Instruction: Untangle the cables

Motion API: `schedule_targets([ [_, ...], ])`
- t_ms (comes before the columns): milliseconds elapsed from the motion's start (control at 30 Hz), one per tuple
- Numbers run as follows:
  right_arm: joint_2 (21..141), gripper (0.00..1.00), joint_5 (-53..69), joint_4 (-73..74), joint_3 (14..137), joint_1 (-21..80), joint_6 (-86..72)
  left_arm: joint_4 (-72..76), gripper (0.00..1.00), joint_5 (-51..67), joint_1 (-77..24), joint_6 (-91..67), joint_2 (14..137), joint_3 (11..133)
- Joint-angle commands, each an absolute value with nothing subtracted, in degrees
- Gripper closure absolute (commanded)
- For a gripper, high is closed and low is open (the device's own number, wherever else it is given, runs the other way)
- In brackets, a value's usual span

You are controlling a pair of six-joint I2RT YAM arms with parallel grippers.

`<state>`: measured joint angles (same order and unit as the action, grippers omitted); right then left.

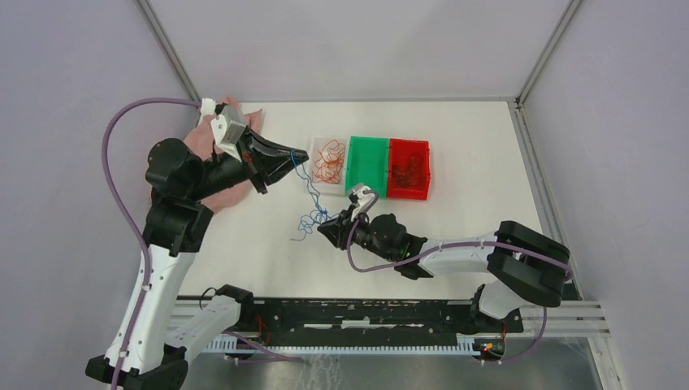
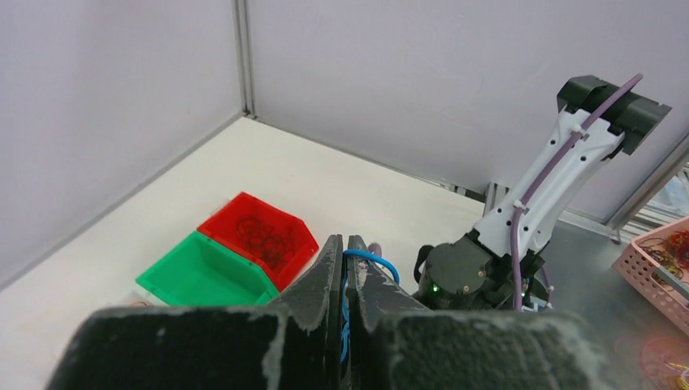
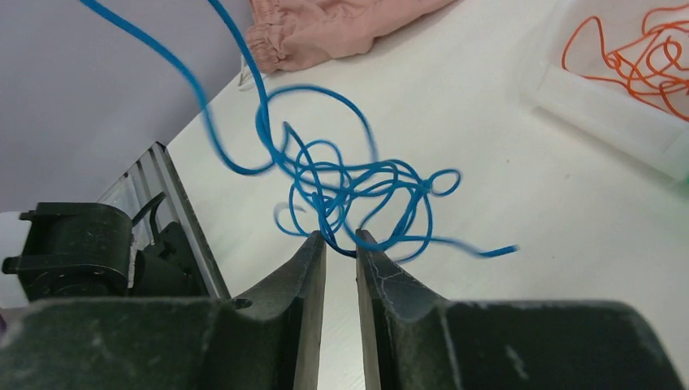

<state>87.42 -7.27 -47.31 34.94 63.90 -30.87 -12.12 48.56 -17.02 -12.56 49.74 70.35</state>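
Blue cables [image 3: 321,183] — orange cables [image 1: 329,158]

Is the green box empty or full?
Empty: the green box shows only its bare green floor, both from above and in the left wrist view.

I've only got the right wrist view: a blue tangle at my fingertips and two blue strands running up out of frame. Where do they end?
Observer: At the left gripper. The blue cable hangs from its tip down to your tangle.
Operator: Is it actually clamped there?
Observer: Yes. In the left wrist view its fingers are pressed together, with a blue loop sticking out between them.
Operator: Any cables I can't see from here?
Observer: Dark cables lie in the red bin, right beside the green bin.
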Motion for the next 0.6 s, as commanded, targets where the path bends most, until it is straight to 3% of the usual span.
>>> schedule_targets([
  [0,88.8,0.75,-9.1,-46.1,34.6,63.9,-33.2,-7.5,0.97,47.7,-17.1,-12.4,51.0,76.7],
  [333,88.4,0.77,-11.3,-42.1,32.3,63.9,-35.3,-6.6,0.97,44.8,-17.2,-6.4,53.8,84.9],
  [567,89.9,0.7,-13.3,-42.9,31.3,63.9,-38.2,-6.1,0.97,43.0,-17.2,-3.9,56.6,93.6],
])
